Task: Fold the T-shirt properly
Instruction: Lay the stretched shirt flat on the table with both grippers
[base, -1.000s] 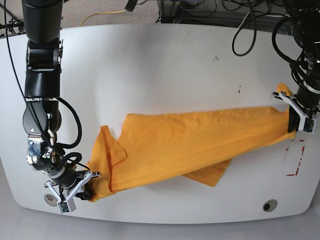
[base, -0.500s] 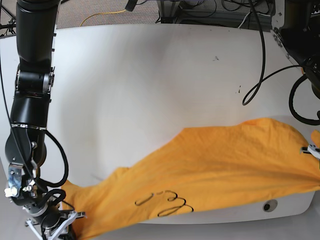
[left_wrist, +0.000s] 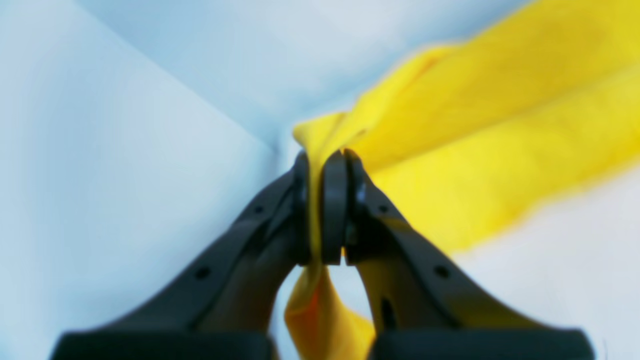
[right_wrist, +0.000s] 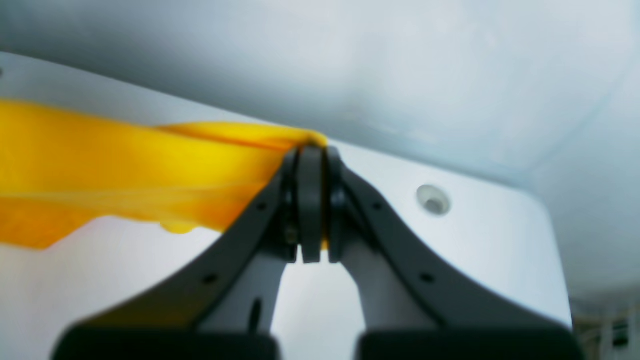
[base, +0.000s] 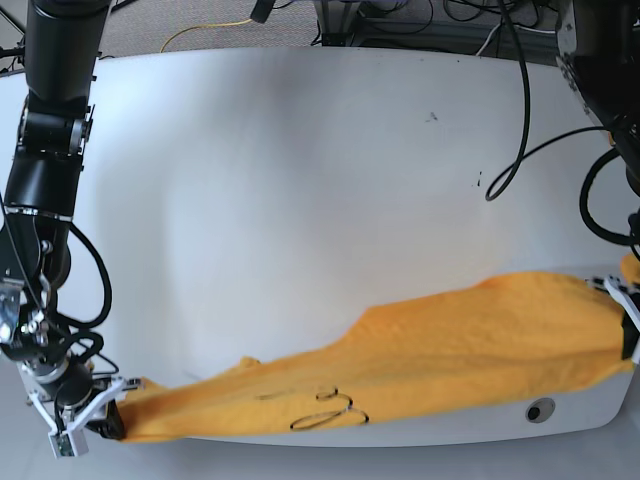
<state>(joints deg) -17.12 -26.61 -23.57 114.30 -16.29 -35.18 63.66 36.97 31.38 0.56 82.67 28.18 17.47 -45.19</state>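
Base view shows the T-shirt (base: 420, 345), orange-yellow, stretched in a long band along the near edge of the white tabletop (base: 300, 180), running from the near corner on that view's left up to the edge on its right, where the cloth sits higher. Thin black cursive script (base: 330, 410) lies on the fabric close to the near edge, roughly a third of the way along from the left corner. The band is narrow and bunched at its left end and widens toward the right, with a wrinkled upper border. The right gripper (base: 95, 418) sits at the near left corner of the tabletop in that view, its jaws pressed together on the bunched end of the shirt; the right wrist view confirms the black fingers (right_wrist: 280, 210) clamped on a thin fold of yellow cloth (right_wrist: 125, 165) that trails off to the side. The left gripper (base: 628, 315) is at the opposite edge, partly cut off by the frame; the left wrist view shows its fingers (left_wrist: 334, 210) closed on a pinch of fabric (left_wrist: 500, 140), with cloth hanging below them. A small round fitting (base: 540, 410) is set into the tabletop near the front right corner, just beside the shirt's lower border. Black cables (base: 510, 130) loop over the far right of the table.
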